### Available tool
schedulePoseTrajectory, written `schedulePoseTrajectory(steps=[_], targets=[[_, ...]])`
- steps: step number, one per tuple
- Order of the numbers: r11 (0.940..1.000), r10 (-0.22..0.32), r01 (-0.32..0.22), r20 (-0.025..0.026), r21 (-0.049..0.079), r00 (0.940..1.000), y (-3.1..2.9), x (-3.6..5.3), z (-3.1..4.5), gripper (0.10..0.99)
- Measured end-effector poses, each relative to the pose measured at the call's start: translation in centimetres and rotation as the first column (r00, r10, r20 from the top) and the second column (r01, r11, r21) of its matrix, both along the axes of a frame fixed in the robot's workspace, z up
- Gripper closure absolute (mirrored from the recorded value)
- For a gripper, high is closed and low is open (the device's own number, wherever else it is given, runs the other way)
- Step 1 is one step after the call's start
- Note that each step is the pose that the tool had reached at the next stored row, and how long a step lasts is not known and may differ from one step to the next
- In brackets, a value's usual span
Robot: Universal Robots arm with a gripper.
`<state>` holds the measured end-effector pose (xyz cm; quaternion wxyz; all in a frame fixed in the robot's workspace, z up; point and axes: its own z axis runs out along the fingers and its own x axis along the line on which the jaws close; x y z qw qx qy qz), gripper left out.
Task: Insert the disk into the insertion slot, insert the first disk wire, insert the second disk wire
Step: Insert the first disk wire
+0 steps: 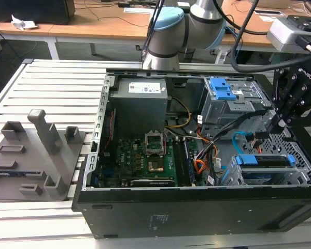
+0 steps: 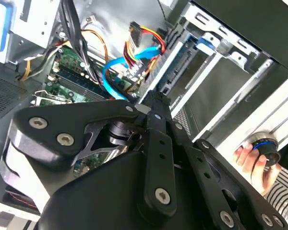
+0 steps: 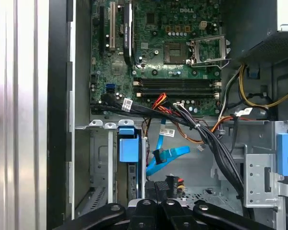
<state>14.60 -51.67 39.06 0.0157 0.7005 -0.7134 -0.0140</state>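
Observation:
The disk (image 1: pixel 267 168), on a blue bracket (image 3: pixel 127 147), sits inside the insertion slot (image 1: pixel 232 177) at the near corner of the case on the exterior view's right. My black gripper (image 1: pixel 278 123) hangs just above that cage, fingers (image 3: pixel 157 188) drawn together. The first disk wire (image 2: pixel 134 45), orange and red strands with a black plug, shows right beside the fingertips (image 3: pixel 179 181); I cannot make out whether they pinch it. The second disk wire (image 3: pixel 169 154), flat and light blue, loops loose in front of the gripper (image 3: pixel 164 188) with its dark plug (image 3: pixel 157 156) free.
Thick black cables (image 3: pixel 216 143) run across the bay beside the cage. The taller grey cage with blue latch (image 1: pixel 223 91) stands behind it, and the motherboard (image 1: pixel 145 161) lies on the exterior view's left. A hand (image 2: pixel 252 158) holds a knob outside the case.

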Motion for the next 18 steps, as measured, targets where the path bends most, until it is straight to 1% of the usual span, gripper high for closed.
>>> schedulePoseTrajectory(steps=[1,2,3,4,5,8,10,11,12,13,15,18], targets=[[1.0000,0.000,0.000,-0.0005,0.000,1.0000,0.64,0.30,-0.18,0.980],[1.0000,0.000,0.000,-0.0007,0.000,1.0000,1.25,0.42,-0.68,0.980],[1.0000,0.000,0.000,-0.0007,-0.001,1.0000,1.64,0.44,-1.19,0.980],[1.0000,0.000,0.000,-0.0007,-0.001,1.0000,1.86,0.44,-1.63,0.980],[1.0000,0.000,0.000,-0.0007,-0.002,1.0000,1.91,0.44,-1.92,0.980],[1.0000,0.000,0.000,-0.0007,-0.002,1.0000,1.91,0.44,-1.93,0.973],[1.0000,0.000,0.000,-0.0007,-0.002,1.0000,1.91,0.45,-1.94,0.851],[0.9998,-0.001,0.001,-0.0007,-0.019,1.0000,1.92,0.45,-1.98,0.784],[0.9992,-0.008,0.008,-0.0006,-0.039,1.0000,1.92,0.44,-2.03,0.784],[0.9990,-0.013,0.013,-0.0005,-0.044,0.9999,2.00,0.43,-2.20,0.784],[0.9989,-0.016,0.016,-0.0005,-0.044,0.9999,2.29,0.42,-2.43,0.784],[0.9987,-0.025,0.025,-0.0005,-0.044,0.9997,2.59,0.39,-3.17,0.784]])
